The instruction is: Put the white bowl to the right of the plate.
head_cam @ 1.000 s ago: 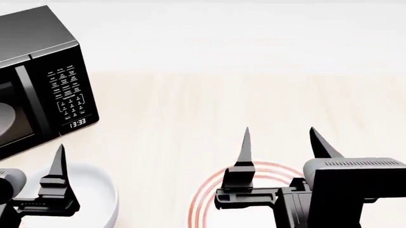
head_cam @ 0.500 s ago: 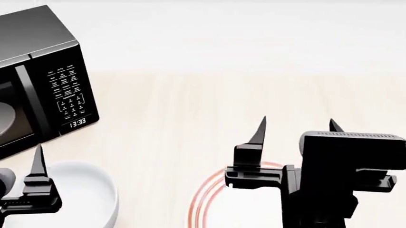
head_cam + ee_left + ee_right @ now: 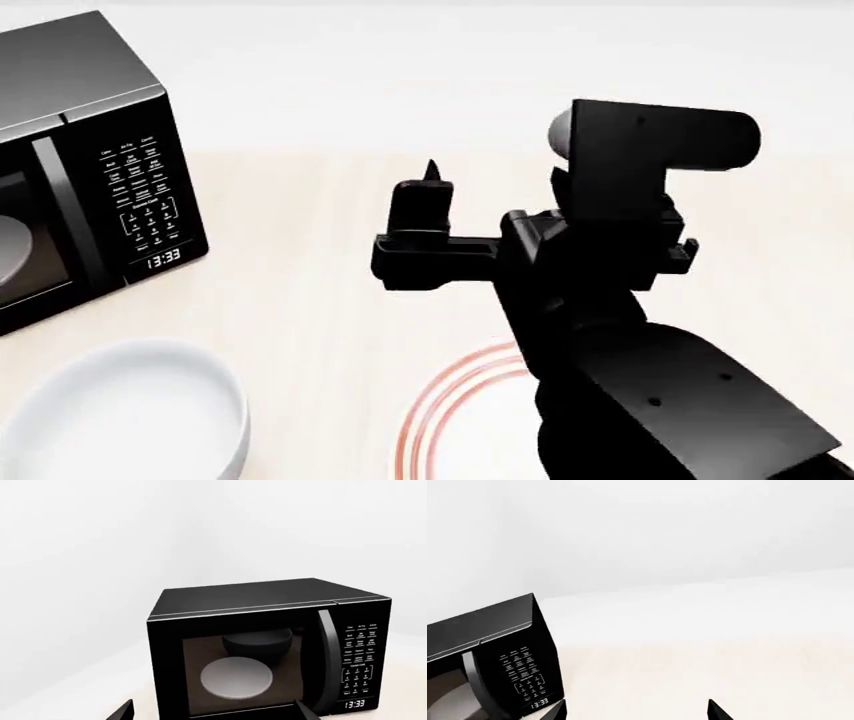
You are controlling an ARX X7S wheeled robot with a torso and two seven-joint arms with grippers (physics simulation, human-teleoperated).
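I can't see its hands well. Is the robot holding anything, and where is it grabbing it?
Nothing. The right gripper is raised, open and empty; the left shows only empty fingertips. The bowl sits untouched on the table.

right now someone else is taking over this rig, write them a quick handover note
Left tool: out of the head view; only its two tips show in the left wrist view, apart, holding nothing, facing the microwave.
Right tool: raised above the plate, tips apart, empty.
Bowl: on the table, left of the plate, ungrasped.
Done: nothing yet.
Left: grasp the bowl, carry it over and set it down right of the plate.
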